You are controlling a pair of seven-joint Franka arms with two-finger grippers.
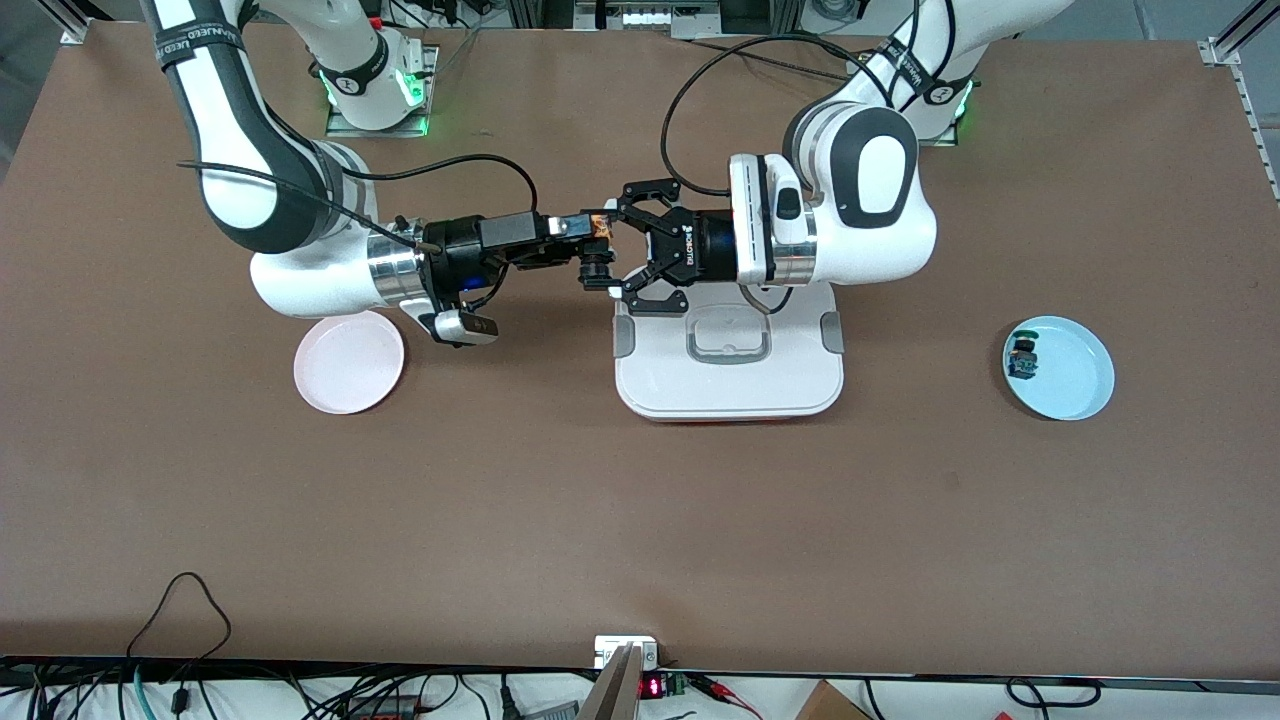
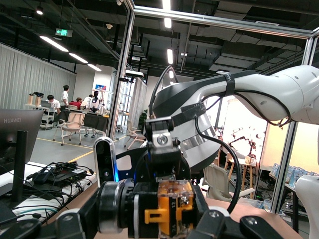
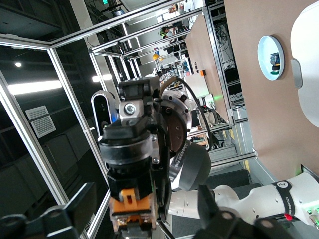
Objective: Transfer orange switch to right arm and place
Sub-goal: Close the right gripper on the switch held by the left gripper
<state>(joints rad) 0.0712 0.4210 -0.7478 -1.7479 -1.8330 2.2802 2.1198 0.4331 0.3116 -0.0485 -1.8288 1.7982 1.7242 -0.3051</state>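
The orange switch (image 1: pixel 600 229) is up in the air over the table, just above the edge of the white container that lies toward the robots' bases. My right gripper (image 1: pixel 590 236), slim and black, is closing on its orange block. My left gripper (image 1: pixel 614 250), the black linkage one, holds the switch, with its jaws spread wide on either side of it. In the left wrist view the switch (image 2: pixel 172 209) lies crosswise, black button at one end, between my left fingers (image 2: pixel 249 226). In the right wrist view its orange block (image 3: pixel 132 209) sits close up.
A white lidded container (image 1: pixel 730 385) lies mid-table under the left wrist. An empty pink plate (image 1: pixel 349 362) lies toward the right arm's end. A light blue plate (image 1: pixel 1090 350) toward the left arm's end holds the green-and-blue part (image 1: pixel 1022 358).
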